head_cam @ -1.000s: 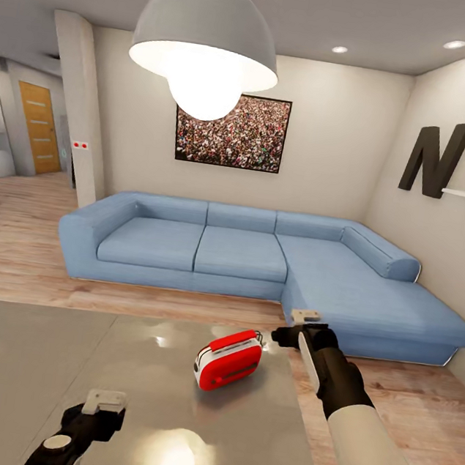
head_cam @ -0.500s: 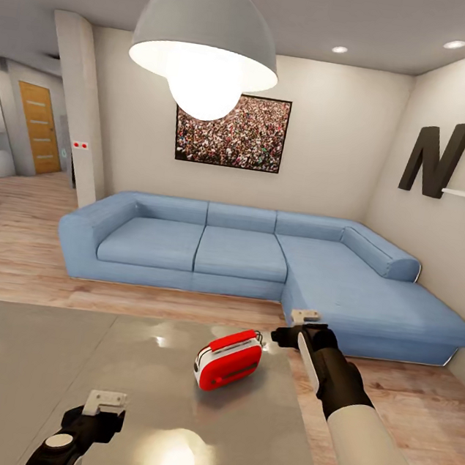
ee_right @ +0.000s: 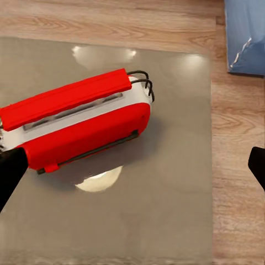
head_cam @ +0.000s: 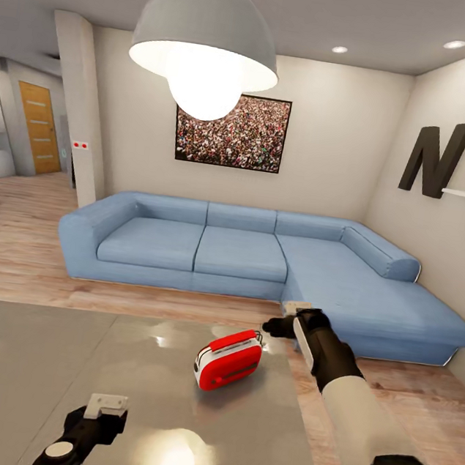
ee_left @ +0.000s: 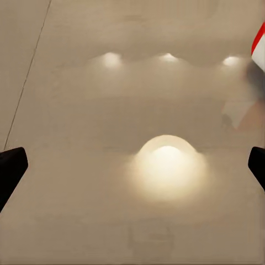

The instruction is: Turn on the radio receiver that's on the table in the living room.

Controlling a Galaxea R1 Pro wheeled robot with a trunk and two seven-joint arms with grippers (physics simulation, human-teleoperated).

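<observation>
The red radio receiver (head_cam: 228,359) with white sides lies right of centre on the glossy grey table (head_cam: 38,353). My right gripper (head_cam: 272,325) hovers just beyond and above its right end, apart from it. In the right wrist view this gripper (ee_right: 132,168) is open, with dark fingertips (ee_right: 11,168) far apart and the radio (ee_right: 72,124) below, its wire handle at one end. My left gripper (head_cam: 106,407) hangs open over the table's near part. The left wrist view shows that gripper (ee_left: 132,165) above bare tabletop (ee_left: 83,110), with a corner of the radio (ee_left: 259,47).
A blue L-shaped sofa (head_cam: 258,258) runs behind the table, its chaise close to my right arm. A white pendant lamp (head_cam: 206,44) hangs overhead in front of a crowd photo (head_cam: 232,130). Wood floor (head_cam: 9,245) lies to the left, toward an orange door (head_cam: 39,128).
My right gripper has risen and drawn a little left and away, toward the sofa. The left gripper has sunk slightly. The radio has not moved.
</observation>
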